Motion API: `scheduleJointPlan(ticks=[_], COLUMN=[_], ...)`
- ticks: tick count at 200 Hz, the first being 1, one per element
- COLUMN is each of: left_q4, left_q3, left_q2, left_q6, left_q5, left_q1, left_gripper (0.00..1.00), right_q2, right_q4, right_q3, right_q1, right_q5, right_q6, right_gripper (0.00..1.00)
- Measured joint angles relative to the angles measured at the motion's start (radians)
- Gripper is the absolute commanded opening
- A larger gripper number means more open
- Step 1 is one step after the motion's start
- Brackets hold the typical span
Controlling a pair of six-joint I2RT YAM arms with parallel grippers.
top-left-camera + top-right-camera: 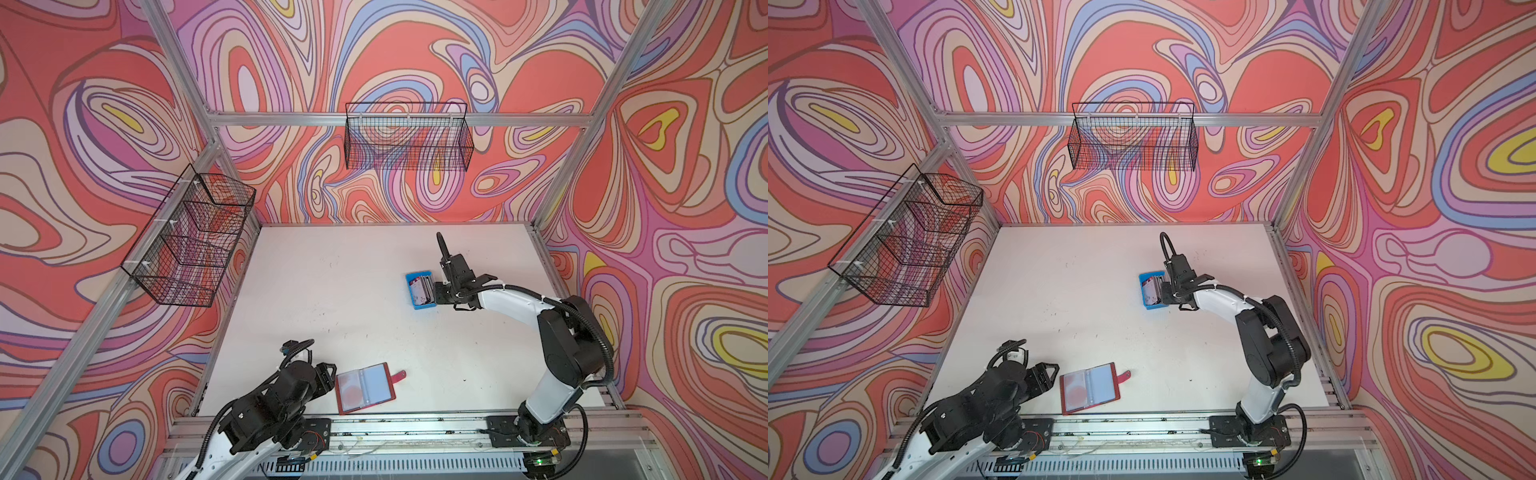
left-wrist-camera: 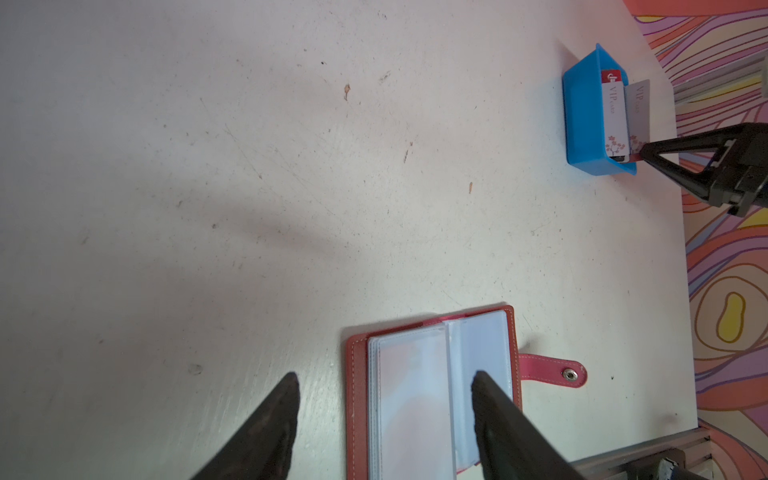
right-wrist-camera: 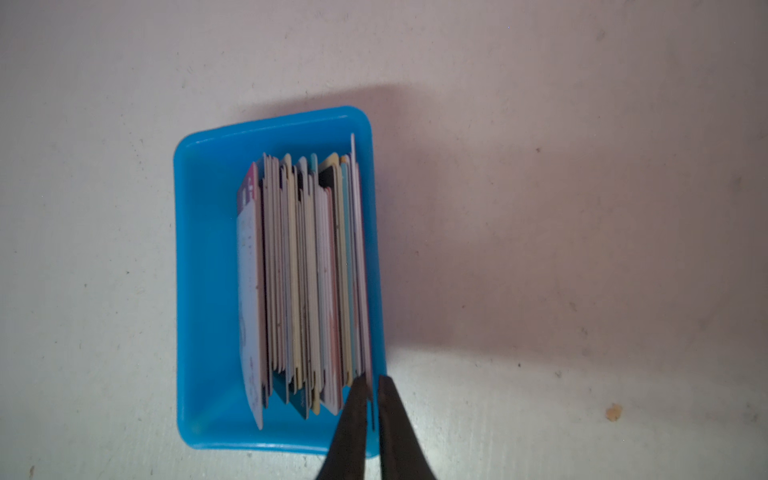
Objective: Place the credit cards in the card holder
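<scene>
The credit cards point(image 3: 299, 282) stand on edge as a stack in a small blue tray point(image 3: 208, 270), at the table's right middle in both top views point(image 1: 424, 289) point(image 1: 1152, 289). My right gripper point(image 3: 372, 380) is shut on the corner of the outermost grey card point(image 2: 638, 108), the one against the tray's wall. It stands slightly higher than the rest. The red card holder point(image 1: 365, 388) point(image 1: 1090, 388) lies open near the front edge, clear sleeves up and snap tab out to the right. My left gripper point(image 2: 384, 380) hangs open just left of it, holding nothing.
Two black wire baskets hang on the walls, one at the back point(image 1: 407, 137) and one on the left point(image 1: 191, 241). An aluminium rail point(image 1: 415, 428) with both arm bases runs along the front edge. The white table point(image 1: 332, 299) lies bare between tray and holder.
</scene>
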Motion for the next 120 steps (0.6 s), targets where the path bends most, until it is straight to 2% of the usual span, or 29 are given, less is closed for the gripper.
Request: scheduleJointPlan(ticks=[37, 72, 120], left_q4=[0.000, 0.000, 0.000], left_q3=[0.000, 0.000, 0.000], left_q2=[0.000, 0.000, 0.000], left_q6=[0.000, 0.000, 0.000], left_q5=[0.000, 0.000, 0.000], left_q1=[0.000, 0.000, 0.000], left_gripper=[0.67, 0.67, 0.67], right_q2=[0.000, 0.000, 0.000], right_q4=[0.000, 0.001, 0.003], right_q3=[-0.007, -0.011, -0.011], right_q1=[0.000, 0.000, 0.000], right_q5=[0.000, -0.003, -0.005], right_q6=[0.000, -0.002, -0.004], right_gripper=[0.11, 0.00, 0.00])
